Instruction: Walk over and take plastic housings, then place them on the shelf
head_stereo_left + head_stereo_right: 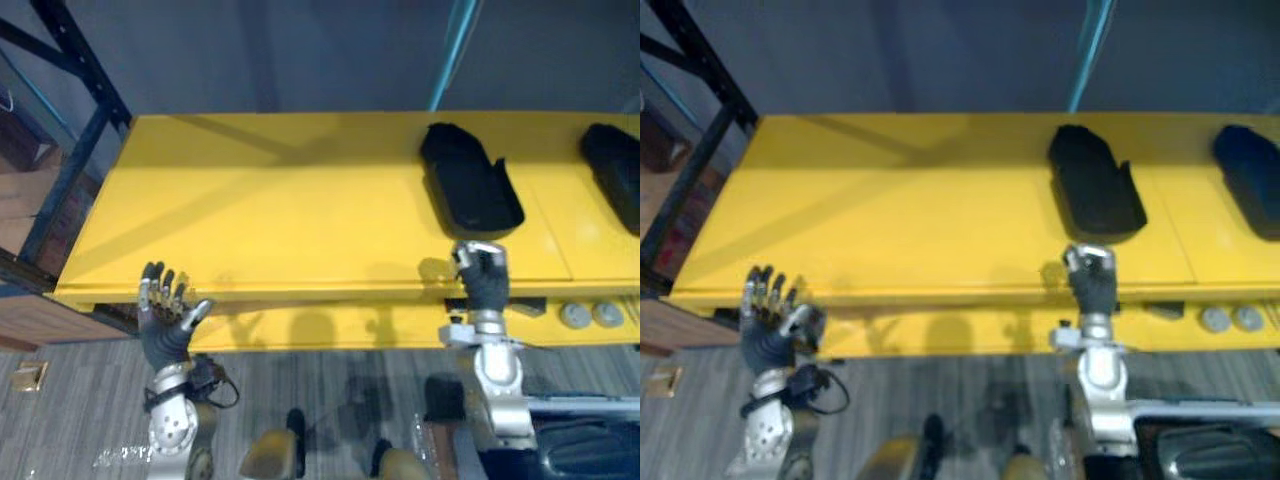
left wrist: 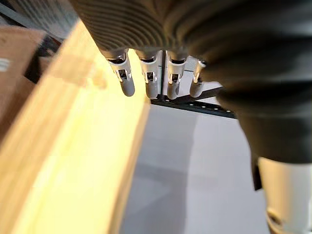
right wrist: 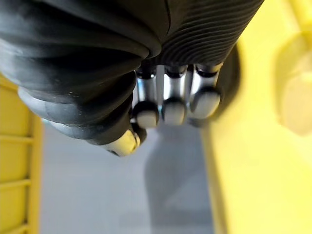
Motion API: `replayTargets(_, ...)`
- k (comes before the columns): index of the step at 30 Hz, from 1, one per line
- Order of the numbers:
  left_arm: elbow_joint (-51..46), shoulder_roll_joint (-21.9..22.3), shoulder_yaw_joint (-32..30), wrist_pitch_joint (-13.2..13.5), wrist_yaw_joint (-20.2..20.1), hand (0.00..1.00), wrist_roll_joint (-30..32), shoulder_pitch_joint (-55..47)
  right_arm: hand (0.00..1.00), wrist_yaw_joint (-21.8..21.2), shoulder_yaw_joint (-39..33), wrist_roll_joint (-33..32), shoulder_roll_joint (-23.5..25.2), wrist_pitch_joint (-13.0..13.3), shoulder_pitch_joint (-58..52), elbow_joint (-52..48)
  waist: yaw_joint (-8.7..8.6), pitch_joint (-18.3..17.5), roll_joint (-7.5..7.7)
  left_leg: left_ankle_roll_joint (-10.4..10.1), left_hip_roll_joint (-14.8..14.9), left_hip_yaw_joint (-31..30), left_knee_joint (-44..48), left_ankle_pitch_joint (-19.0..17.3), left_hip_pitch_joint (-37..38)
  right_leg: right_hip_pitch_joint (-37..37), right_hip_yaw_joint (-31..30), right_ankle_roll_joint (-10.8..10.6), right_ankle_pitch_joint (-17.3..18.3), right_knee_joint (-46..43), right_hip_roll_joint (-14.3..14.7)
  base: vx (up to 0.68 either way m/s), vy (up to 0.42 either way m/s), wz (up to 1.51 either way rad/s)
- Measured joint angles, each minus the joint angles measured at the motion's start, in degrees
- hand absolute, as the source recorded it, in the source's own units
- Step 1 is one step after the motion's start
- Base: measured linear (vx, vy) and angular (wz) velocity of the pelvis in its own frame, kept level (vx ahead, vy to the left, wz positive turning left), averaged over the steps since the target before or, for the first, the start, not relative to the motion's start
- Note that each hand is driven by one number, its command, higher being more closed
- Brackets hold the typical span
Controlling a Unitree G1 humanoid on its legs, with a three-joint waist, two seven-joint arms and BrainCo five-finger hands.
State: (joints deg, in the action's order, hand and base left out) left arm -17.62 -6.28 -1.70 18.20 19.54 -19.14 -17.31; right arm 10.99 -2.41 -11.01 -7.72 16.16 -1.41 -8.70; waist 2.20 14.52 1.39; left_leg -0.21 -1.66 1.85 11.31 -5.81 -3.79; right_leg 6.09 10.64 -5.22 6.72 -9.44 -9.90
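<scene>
A big yellow shelf is in front of the robot. A black housing lies flat on top of it, over to the right. A second black housing lies at the far right edge, well apart from the first one.

The left hand is up by the front edge of the shelf with its fingers straight and spread out (nothing is in it). The right hand is at the front edge too, just in front of the first housing but not touching it. Its fingers are curled in and hold nothing.

Two round grey things sit on a ledge lower down, by the right hand.
</scene>
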Motion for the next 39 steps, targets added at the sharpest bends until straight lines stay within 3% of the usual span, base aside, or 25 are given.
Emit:
replayTargets(5,-1.5,0.4,-0.8,0.5,0.2,0.00,0.0,-0.1,0.00,6.2,-3.1,2.9,1.0,1.3,-1.3,-3.9,-0.08,-2.9,-0.91,0.1,0.0,0.4,-2.4,0.7,1.1,0.2,-0.7,0.7,-1.2,1.4,0.1,0.03,0.017,-0.03)
replayTargets(9,-1.7,1.3,-2.6,0.7,0.4,0.00,-0.1,-0.2,0.00,11.3,-6.9,4.7,1.6,2.8,-2.8,-7.4,-0.35,-3.6,-0.86,0.0,-0.1,0.4,-5.7,2.2,3.4,1.3,-1.4,1.0,-1.8,2.3,0.2,0.00,0.000,0.00)
replayTargets(14,-2.1,2.7,-4.6,0.7,0.3,0.00,-0.2,-0.3,0.00,19.4,-10.6,7.6,4.3,2.7,-7.0,-10.5,-1.50,-4.4,-0.71,-0.1,0.1,1.6,-10.9,4.0,5.9,1.4,-2.9,1.1,-2.4,3.3,0.4,-0.01,-0.001,-0.11)
replayTargets(18,-2.5,3.6,-5.7,0.7,0.1,0.00,-0.6,-1.6,0.00,26.0,-16.5,9.6,7.4,-0.5,-15.4,-10.2,-3.11,-5.0,-0.70,-0.2,0.3,3.7,-14.0,5.3,7.3,0.5,-4.6,0.8,-2.6,4.3,0.6,0.00,-0.006,-0.23)
replayTargets(21,-2.6,4.6,-7.2,0.8,0.0,0.00,-0.8,-3.1,0.00,27.9,-20.3,9.5,9.3,-1.8,-19.9,-6.7,-4.25,-5.7,-0.71,-0.5,0.7,4.8,-15.3,6.0,7.8,0.0,-5.3,0.7,-2.7,4.7,1.0,0.02,-0.020,-0.25)
replayTargets(26,-2.6,4.6,-7.2,1.1,0.0,0.00,-1.1,-4.3,0.00,25.0,-23.0,4.5,12.2,-2.8,-26.4,11.2,-6.16,-6.2,-1.31,-0.7,1.2,5.4,-16.0,6.4,8.7,0.1,-6.2,0.6,-2.7,5.1,1.5,0.02,-0.024,-0.11)
replayTargets(29,-2.4,4.6,-7.0,1.3,-0.1,0.00,-1.1,-4.6,0.00,18.5,-21.2,0.3,12.9,-3.5,-26.9,21.5,-6.01,-6.6,-2.13,-1.0,1.3,5.1,-16.3,6.3,8.7,0.2,-6.1,0.5,-2.8,5.1,1.6,-0.02,-0.006,0.01)
replayTargets(34,0.5,4.5,-6.4,1.8,0.0,0.00,-0.5,-4.0,0.00,11.3,-15.8,-3.0,12.3,-3.5,-22.9,30.3,-4.72,-6.7,-2.51,-1.1,1.1,4.1,-16.4,7.0,7.9,0.2,-5.3,-0.3,-2.4,5.9,1.6,-0.07,-0.029,0.09)
replayTargets(37,2.7,4.3,-6.0,0.8,1.0,0.00,3.0,-2.1,0.00,9.2,-12.7,-3.0,10.6,-3.0,-20.0,33.0,-4.49,-6.5,-2.31,-1.4,1.0,2.5,-16.4,8.3,6.8,0.0,-2.8,-0.9,-1.9,6.1,1.4,-0.04,-0.041,0.34)
replayTargets(39,5.4,4.1,-6.1,-0.1,4.4,0.00,6.3,-1.4,0.00,8.6,-10.8,-2.9,9.1,-2.9,-18.1,34.7,-4.40,-6.6,-2.52,-1.8,1.0,1.6,-16.4,8.7,6.8,0.3,-2.0,-0.9,-1.8,6.1,1.5,0.00,-0.026,0.24)
